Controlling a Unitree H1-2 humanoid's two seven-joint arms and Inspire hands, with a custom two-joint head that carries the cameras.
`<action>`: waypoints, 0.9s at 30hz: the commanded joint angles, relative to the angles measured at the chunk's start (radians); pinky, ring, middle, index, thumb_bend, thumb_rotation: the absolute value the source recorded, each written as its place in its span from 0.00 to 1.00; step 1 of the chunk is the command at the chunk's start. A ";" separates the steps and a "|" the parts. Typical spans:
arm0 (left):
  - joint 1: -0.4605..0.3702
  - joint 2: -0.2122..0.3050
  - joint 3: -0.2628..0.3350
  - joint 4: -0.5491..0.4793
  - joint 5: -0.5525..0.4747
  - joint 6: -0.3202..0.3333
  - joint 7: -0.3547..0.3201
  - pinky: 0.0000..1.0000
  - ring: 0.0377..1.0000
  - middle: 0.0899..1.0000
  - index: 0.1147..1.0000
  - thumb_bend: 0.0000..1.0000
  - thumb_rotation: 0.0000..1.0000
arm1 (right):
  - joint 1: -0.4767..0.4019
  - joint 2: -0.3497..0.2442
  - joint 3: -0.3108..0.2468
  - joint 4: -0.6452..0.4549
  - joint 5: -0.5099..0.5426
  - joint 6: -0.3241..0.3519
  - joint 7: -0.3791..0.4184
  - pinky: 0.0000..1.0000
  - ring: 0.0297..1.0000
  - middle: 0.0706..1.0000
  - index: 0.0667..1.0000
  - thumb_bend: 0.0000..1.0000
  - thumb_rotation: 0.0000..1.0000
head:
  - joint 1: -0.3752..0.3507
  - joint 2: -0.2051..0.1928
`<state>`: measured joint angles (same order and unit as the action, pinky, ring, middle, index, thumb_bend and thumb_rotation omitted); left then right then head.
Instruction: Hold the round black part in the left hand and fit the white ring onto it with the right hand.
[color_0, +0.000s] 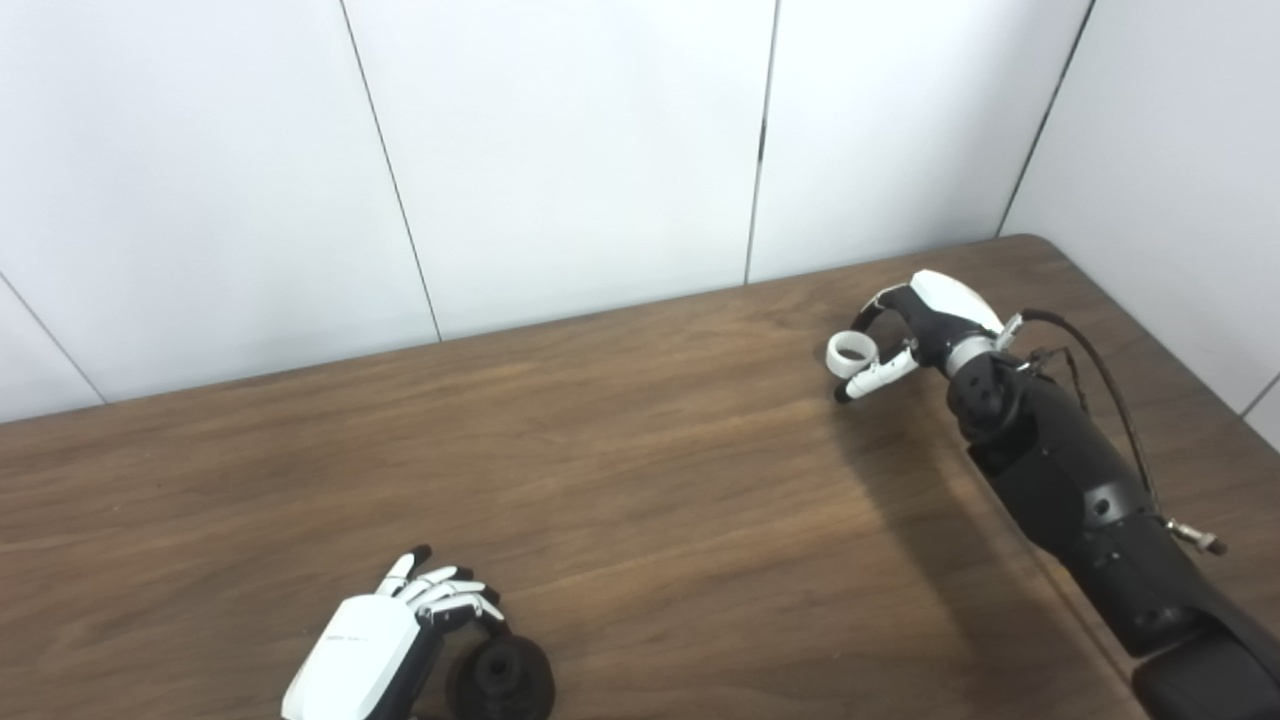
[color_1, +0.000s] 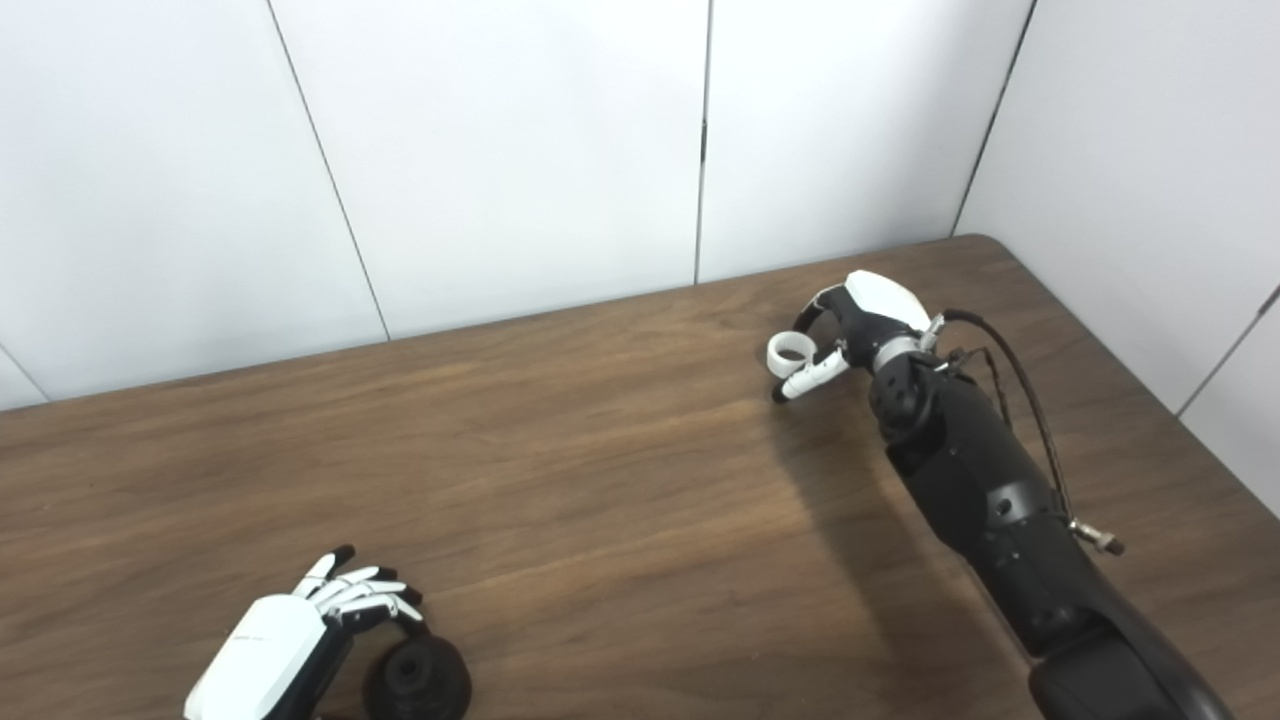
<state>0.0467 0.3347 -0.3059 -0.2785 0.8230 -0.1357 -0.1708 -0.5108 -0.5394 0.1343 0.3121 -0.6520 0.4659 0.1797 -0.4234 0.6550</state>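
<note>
On a brown wooden table (color_0: 640, 450), the white ring (color_0: 851, 352) is between the part-open fingers of the right hand (color_0: 915, 335) near the far right corner, while the round black part (color_0: 503, 676) is loosely cupped, on the near edge, by the curled left hand (color_0: 390, 630).

Black part (color_0: 500, 678) near left, seemingly touching left hand (color_0: 385, 640); ring (color_0: 852, 353) far right.
</note>
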 joint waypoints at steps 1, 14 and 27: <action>0.001 0.021 0.008 0.000 0.017 -0.003 -0.002 0.98 0.85 0.73 0.42 0.52 0.05 | -0.058 -0.024 -0.026 -0.008 -0.020 0.004 -0.014 0.81 0.94 0.88 0.65 0.84 0.25 | -0.001 0.000; 0.002 0.020 0.009 -0.005 0.013 -0.004 -0.004 0.98 0.84 0.73 0.42 0.52 0.05 | -0.050 -0.017 -0.053 -0.020 -0.032 0.004 0.001 0.81 0.95 0.89 0.65 0.81 0.24 | 0.003 0.001; 0.003 0.020 0.008 -0.009 0.020 -0.003 -0.005 0.98 0.84 0.73 0.42 0.52 0.05 | -0.057 -0.012 -0.025 -0.025 -0.021 -0.001 -0.015 0.79 0.91 0.86 0.62 0.84 0.23 | 0.005 0.004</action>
<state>0.0477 0.3347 -0.3036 -0.2790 0.8241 -0.1356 -0.1721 -0.5135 -0.5360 0.1143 0.3169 -0.6710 0.4660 0.1879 -0.4172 0.6581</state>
